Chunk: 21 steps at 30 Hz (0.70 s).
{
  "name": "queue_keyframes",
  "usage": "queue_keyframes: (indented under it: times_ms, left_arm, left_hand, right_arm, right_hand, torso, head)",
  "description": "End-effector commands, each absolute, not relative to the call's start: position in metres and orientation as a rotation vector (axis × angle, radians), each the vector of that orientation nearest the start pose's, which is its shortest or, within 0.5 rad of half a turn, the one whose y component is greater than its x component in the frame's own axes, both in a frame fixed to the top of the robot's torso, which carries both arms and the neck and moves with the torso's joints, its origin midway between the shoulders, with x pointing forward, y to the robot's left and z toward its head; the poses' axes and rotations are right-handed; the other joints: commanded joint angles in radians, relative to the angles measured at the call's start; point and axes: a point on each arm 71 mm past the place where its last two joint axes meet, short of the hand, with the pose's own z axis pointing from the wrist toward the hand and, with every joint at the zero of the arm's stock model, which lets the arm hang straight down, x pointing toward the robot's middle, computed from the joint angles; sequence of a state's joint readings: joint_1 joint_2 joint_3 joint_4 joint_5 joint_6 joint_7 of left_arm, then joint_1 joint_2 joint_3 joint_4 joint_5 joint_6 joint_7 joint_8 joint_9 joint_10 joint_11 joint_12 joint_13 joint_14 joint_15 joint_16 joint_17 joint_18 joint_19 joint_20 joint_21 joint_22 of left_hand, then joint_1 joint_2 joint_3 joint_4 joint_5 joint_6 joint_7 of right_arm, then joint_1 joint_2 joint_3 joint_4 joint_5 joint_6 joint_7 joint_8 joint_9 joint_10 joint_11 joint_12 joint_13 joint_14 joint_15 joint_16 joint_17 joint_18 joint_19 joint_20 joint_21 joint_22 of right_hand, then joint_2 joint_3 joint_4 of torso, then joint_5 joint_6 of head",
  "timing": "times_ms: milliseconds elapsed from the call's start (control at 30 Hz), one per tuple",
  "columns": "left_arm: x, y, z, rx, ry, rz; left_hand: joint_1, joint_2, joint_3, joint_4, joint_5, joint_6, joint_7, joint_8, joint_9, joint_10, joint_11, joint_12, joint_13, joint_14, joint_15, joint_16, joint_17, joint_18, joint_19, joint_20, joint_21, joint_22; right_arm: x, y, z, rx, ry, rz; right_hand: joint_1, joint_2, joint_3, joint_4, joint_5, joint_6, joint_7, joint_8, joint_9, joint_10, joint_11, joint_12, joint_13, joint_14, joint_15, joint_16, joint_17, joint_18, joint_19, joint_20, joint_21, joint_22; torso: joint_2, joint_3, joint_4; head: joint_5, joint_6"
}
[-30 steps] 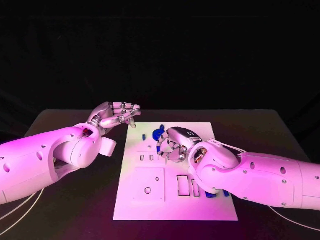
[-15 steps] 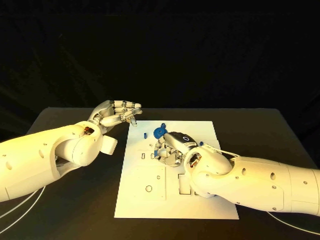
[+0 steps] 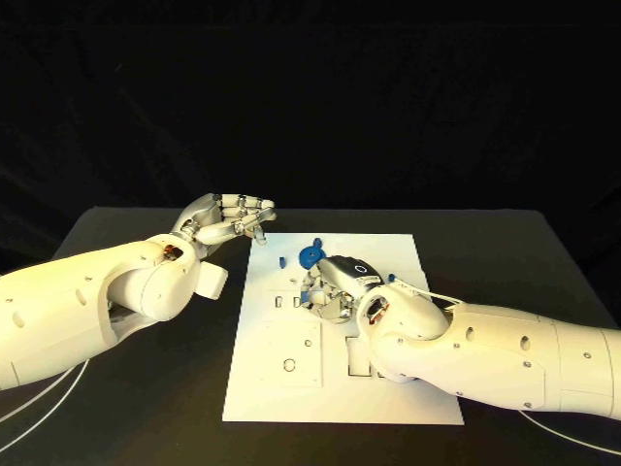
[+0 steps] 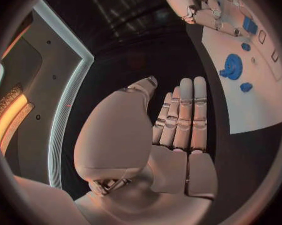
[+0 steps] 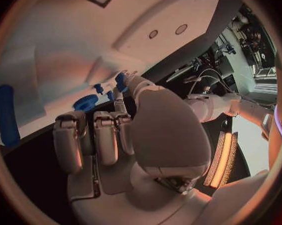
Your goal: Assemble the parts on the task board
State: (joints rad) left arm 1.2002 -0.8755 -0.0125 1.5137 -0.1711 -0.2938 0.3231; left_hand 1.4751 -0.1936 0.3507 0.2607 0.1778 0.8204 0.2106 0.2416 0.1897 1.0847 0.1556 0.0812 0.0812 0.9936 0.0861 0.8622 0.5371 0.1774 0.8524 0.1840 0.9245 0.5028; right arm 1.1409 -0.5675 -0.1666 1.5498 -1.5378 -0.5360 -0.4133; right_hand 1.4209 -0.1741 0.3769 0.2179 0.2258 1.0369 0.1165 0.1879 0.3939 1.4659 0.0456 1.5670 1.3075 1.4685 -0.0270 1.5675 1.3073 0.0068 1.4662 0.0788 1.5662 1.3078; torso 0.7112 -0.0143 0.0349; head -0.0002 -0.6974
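Black table [image 3: 143,398] carrying the white task board [image 3: 276,388], the landmark for all positions below. The right arm [image 3: 535,364] lies across the board's near right part, and its right hand [image 3: 342,287] is held above the board's middle, fingers [image 5: 103,135] curled downward. Whether they pinch a part cannot be told, since the contact is hidden beneath the palm. The left hand [image 3: 227,219] is raised beyond the board's far left corner, well apart from it, fingers [image 4: 184,115] partly bent, close together and holding nothing.

Parts, in descending size: a blue round disc-shaped part [image 3: 310,257] stands on the board's far portion, just beyond the right hand. A long blue bar [image 5: 6,115] lies near a board edge. Several small blue pieces [image 4: 245,87] sit close to the disc.

Judged step: seating or picking a part at the board's centre. For good execution, the right fingers should bear straight down, keep the part square to its recess, and avoid nudging the disc nearby. The left hand could steady the board's far left corner.
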Motion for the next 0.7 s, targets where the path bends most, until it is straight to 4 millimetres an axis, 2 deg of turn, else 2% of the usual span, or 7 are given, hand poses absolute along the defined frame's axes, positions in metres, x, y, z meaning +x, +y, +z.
queue_keyframes:
  times_ms: [33,300,700]
  left_arm:
    - [0.4934,0.2237,-0.1692,-0.957,1.487,-1.478]
    - [0.4933,0.2239,-0.1695,-0.957,1.488,-1.477]
    - [0.4935,0.2252,-0.1698,-0.959,1.489,-1.473]
  left_hand:
    - [0.012,-0.001,0.005,-0.001,-0.001,-0.007,0.015,-0.007,0.002,-0.005,0.001,-0.004,0.001,-0.008,-0.001,0.004,-0.001,0.005,-0.007,-0.001,0.007,0.001]
    - [0.010,0.000,0.007,0.001,-0.001,-0.006,0.015,-0.006,0.002,-0.004,0.002,-0.004,0.002,-0.008,0.000,0.005,-0.002,0.005,-0.010,0.000,0.012,0.004]
    - [0.010,0.000,0.007,0.001,-0.001,-0.006,0.015,-0.006,0.002,-0.004,0.002,-0.004,0.002,-0.008,0.000,0.005,-0.002,0.005,-0.010,0.000,0.012,0.004]
  right_arm:
    - [0.4377,-0.0725,-0.2376,-0.116,1.666,0.668]
    - [0.4373,-0.0725,-0.2390,-0.125,1.675,0.667]
    - [0.4373,-0.0739,-0.2399,-0.127,1.681,0.666]
  right_hand:
    - [-0.013,-0.004,0.004,0.002,0.004,0.000,0.002,0.004,0.000,0.103,-0.006,0.002,0.261,0.101,-0.005,0.002,0.258,-0.007,0.105,-0.006,0.005,0.263]
    - [-0.016,-0.006,0.004,0.002,0.004,-0.001,0.003,0.005,0.000,0.103,-0.006,0.002,0.261,0.101,-0.005,0.002,0.259,-0.007,0.105,-0.006,0.005,0.263]
    - [-0.040,-0.022,-0.001,0.010,-0.010,-0.011,0.006,0.004,-0.001,0.100,-0.003,-0.001,0.258,0.101,-0.002,0.002,0.258,-0.007,0.105,-0.004,0.005,0.263]
  torso:
    - [0.000,0.0003,-0.0005]
    - [0.000,0.0003,-0.0007]
    - [-0.001,0.0005,-0.0016]
  head:
    - [0.001,-0.001]
    - [0.003,-0.004]
    - [0.004,-0.008]
